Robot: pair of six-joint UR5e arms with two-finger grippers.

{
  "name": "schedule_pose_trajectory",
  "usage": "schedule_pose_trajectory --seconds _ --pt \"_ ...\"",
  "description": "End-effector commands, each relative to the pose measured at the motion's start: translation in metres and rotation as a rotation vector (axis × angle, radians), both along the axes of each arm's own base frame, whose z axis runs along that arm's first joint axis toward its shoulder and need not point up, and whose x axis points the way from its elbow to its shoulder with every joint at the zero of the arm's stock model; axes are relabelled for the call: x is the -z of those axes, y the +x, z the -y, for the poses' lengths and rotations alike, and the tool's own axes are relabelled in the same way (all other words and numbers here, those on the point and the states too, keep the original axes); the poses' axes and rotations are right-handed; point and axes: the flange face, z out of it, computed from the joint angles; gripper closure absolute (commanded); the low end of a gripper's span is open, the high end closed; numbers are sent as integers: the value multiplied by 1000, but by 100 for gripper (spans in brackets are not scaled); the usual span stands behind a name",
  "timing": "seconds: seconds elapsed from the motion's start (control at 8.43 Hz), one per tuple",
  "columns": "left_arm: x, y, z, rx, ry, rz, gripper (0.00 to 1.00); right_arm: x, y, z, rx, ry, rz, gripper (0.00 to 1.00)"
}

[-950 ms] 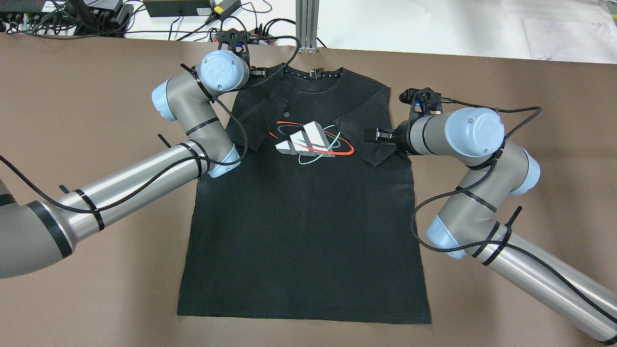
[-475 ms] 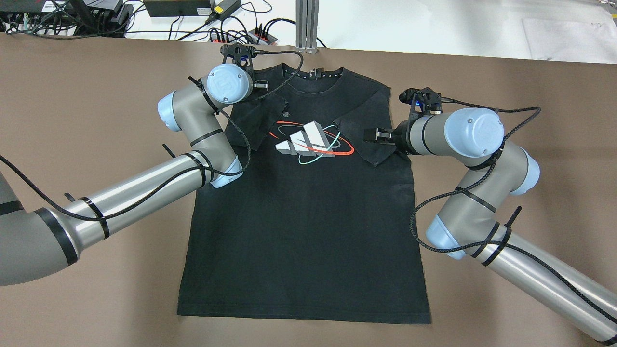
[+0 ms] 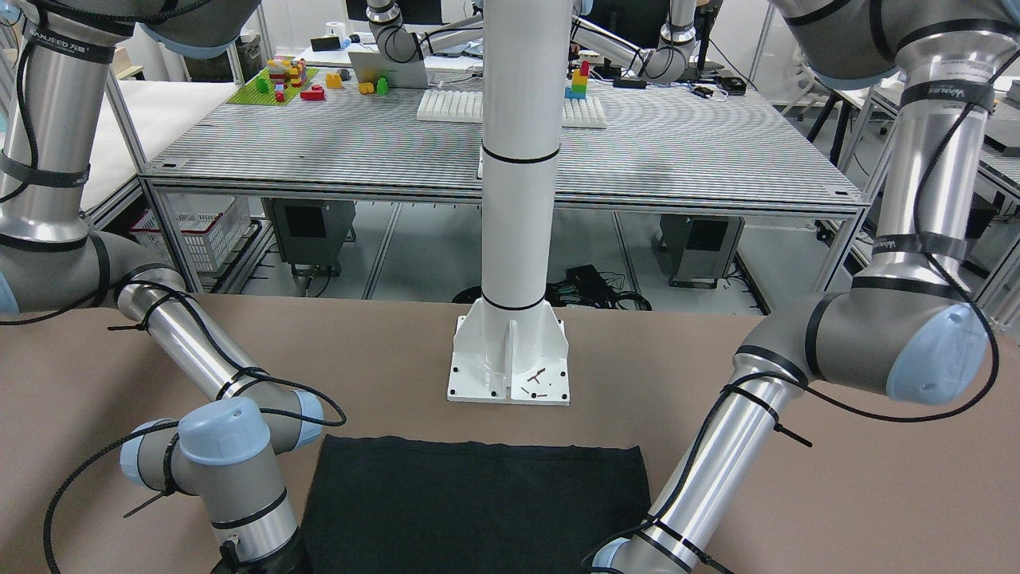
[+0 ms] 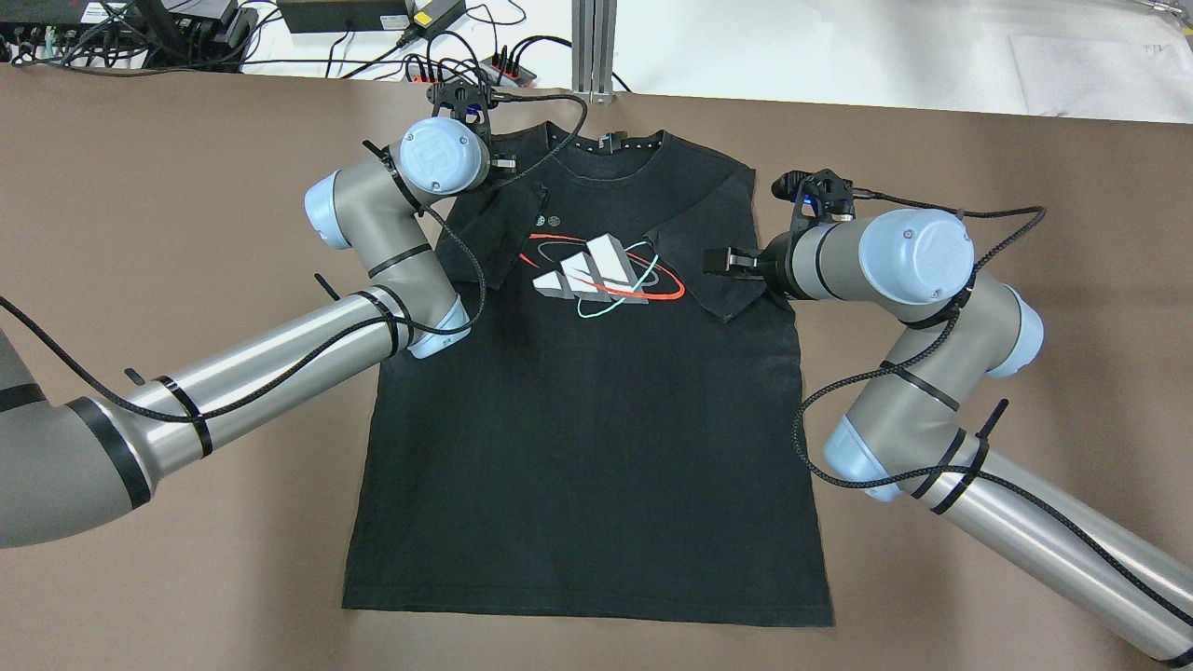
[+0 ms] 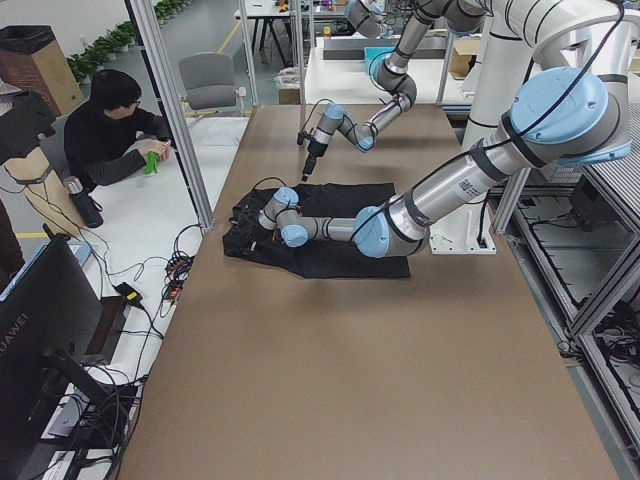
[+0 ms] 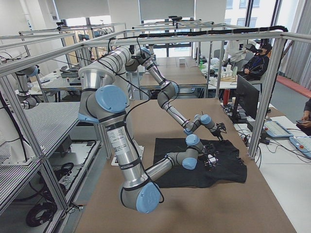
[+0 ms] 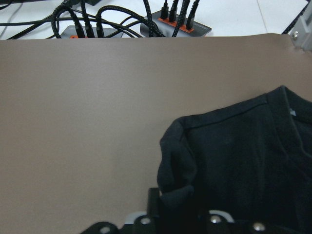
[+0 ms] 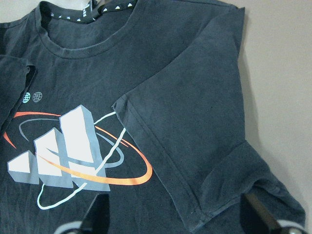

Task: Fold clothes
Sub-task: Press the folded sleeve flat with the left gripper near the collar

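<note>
Front-facing: only the hem end of the black T-shirt (image 3: 478,494) shows, flat on the brown table (image 3: 876,494), just in front of the white pedestal (image 3: 510,359). Right arm at view's left, left arm at view's right, both grippers cut off by the frame.

Overhead: T-shirt lies front up mid-table, collar (image 4: 606,149) at the far edge, hem toward the robot. Both short sleeves are folded in over the chest. The left sleeve flap (image 4: 489,233) and right sleeve flap (image 4: 708,214) sit either side of the chest print (image 4: 601,270). Left gripper (image 4: 501,168) is at the shoulder on the robot's left, mostly hidden by its wrist. Right gripper (image 4: 727,261) is well above the outer corner of the right sleeve flap, pointing at the print.

Exterior left: near arm is low over the shirt's collar end, far arm's wrist above the other side. A person (image 5: 105,135) sits at a desk beside the table. Fingers too small to judge.

Exterior right: near arm reaches onto the shirt, grippers too small to judge.

Left wrist: shoulder fabric is bunched into a raised fold (image 7: 175,161) that runs down into the left gripper, whose fingers are pinched on it. Bare table beyond, power strips (image 7: 146,29) with cables at the far edge.

Right wrist: the two fingers (image 8: 100,214) stand wide apart with nothing held. The sleeve flap's hem corner lies under and between them, print and collar in view
</note>
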Motion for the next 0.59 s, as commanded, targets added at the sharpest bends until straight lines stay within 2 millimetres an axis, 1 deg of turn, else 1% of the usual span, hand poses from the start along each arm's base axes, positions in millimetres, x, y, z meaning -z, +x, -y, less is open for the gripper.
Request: schedule_pose_trajectory --seconds 0.0,0.12,0.24,0.36,0.47 --pt "4 -37 24 40 10 2 100 0 0 0 0 0 0 6" --pt "0 -63 40 70 17 21 100 -1 0 0 0 -2 -2 6" --pt "8 -73 44 84 31 14 100 -3 -1 1 0 -4 -4 6" --pt "15 -76 44 104 48 12 45 -4 -1 1 0 -5 -5 6" --pt "16 -74 42 118 53 11 6 -4 -1 1 1 -4 -6 6"
